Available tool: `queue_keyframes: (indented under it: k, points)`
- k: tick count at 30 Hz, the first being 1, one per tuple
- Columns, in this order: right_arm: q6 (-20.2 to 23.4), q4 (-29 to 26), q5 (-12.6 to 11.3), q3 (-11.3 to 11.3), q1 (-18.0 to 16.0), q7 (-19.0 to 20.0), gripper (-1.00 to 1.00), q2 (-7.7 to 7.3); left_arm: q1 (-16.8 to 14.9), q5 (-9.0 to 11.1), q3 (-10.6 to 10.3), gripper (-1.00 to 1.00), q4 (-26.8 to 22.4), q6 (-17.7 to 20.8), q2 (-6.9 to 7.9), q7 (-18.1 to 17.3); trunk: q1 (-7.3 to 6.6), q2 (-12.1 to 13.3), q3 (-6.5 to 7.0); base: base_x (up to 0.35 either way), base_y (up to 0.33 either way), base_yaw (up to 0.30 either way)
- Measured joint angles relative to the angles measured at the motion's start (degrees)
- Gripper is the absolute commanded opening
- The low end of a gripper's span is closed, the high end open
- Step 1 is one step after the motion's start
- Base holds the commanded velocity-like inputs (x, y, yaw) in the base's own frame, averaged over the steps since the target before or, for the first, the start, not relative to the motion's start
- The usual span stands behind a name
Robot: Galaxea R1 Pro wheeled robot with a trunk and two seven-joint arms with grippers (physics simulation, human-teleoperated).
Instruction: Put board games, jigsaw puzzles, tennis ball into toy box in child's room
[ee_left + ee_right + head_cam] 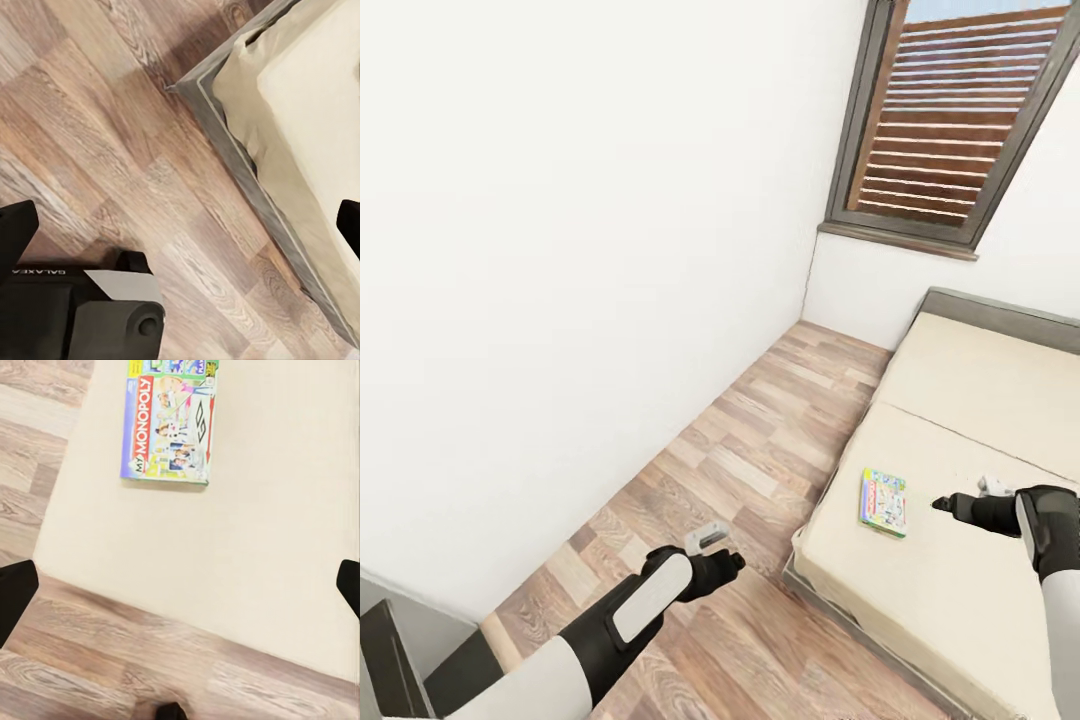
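Observation:
One board game (pixel 884 502), a flat green-white "MY MONOPOLY" box (pixel 169 424), lies flat on the cream bed (pixel 960 420) near its foot corner. My right gripper (pixel 940 505) hovers open over the mattress (pixel 262 547), just right of the box and apart from it, with nothing between its fingers. Over the wooden floor (pixel 760 470), left of the bed's corner (pixel 217 82), my left gripper (pixel 735 560) is open and empty. The toy box, table, jigsaw puzzles and tennis ball are out of view.
A white wall (pixel 560 250) runs along the left of the floor strip. A window with wooden slats (pixel 950 120) sits above the head of the bed. A dark grey furniture edge (pixel 390 650) shows at the bottom left. My base (pixel 82 315) stands close to the bed frame.

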Motion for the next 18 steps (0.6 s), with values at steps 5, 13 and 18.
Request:
queue_keyframes:
  k: [5, 13, 18]
  points:
    - [-0.1, -0.4, 0.0, 0.1, 0.2, -0.1, 1.0, 0.17, 0.1, -0.1, 0.0, 1.0, 0.0, 0.0, 0.41, -0.2, -0.02, 0.0, 0.34, 0.132, 0.0, -0.234]
    - [-0.2, -0.8, 0.1, 0.2, 0.5, -0.1, 1.0, 1.01, 0.2, -0.4, 0.1, 1.0, 0.0, 0.0, 0.59, -0.2, -0.01, 0.0, 0.92, 0.249, 0.0, -0.22]
    - [-0.2, -1.4, 0.1, 0.2, 0.7, 0.0, 1.0, 1.64, 0.2, -0.3, 0.1, 1.0, 0.0, -0.1, 1.11, -0.2, -0.01, 0.0, 1.3, 0.059, 0.0, -0.205]
